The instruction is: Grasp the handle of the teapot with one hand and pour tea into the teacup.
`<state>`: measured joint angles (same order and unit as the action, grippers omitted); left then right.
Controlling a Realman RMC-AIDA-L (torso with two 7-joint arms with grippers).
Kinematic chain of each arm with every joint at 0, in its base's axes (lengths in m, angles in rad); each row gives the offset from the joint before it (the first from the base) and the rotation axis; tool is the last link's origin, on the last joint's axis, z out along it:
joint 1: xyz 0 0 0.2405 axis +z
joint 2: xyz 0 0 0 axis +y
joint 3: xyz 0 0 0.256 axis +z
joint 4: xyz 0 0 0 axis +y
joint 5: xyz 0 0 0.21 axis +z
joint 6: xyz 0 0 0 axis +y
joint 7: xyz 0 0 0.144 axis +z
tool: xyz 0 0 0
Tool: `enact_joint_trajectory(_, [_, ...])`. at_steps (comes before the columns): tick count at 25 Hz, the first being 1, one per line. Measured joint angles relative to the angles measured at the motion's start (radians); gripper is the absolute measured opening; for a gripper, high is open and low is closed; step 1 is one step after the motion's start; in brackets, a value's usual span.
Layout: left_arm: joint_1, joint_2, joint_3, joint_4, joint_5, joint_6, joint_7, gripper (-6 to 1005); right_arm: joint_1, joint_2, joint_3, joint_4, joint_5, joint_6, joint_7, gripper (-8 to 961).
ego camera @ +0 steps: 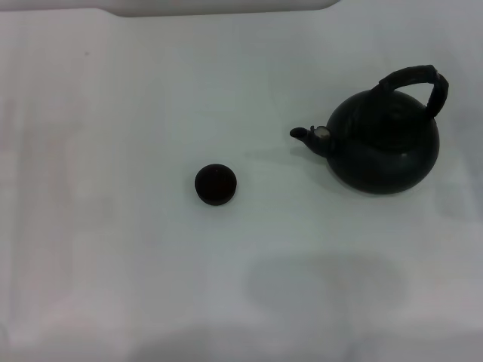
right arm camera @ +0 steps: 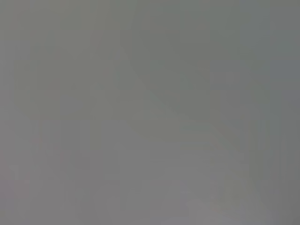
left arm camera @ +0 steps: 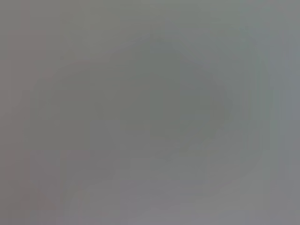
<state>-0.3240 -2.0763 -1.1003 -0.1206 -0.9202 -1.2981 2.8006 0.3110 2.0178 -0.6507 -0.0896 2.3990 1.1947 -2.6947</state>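
Note:
In the head view the matte black teapot (ego camera: 385,147) stands upright on the white table (ego camera: 113,226) at the right. Its short spout (ego camera: 309,136) with a small silvery mark points left. The thick black handle (ego camera: 419,83) arches over its top. The tiny dark teacup (ego camera: 216,184) stands near the middle, left of the spout and a little nearer to me, apart from the pot. Neither gripper shows in any view. Both wrist views show only a plain grey surface.
The far edge of the table (ego camera: 226,9) runs along the top of the head view. Faint shadows lie on the table near the front edge (ego camera: 324,283).

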Motion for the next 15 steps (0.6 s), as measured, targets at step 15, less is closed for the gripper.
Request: enact_joint_trajectory(15, [-0.030, -0.001, 0.000, -0.001, 0.149, 0.076, 0.008, 891, -0.007, -0.001, 0.067, 0.058, 0.002, -0.021, 0.003, 595])
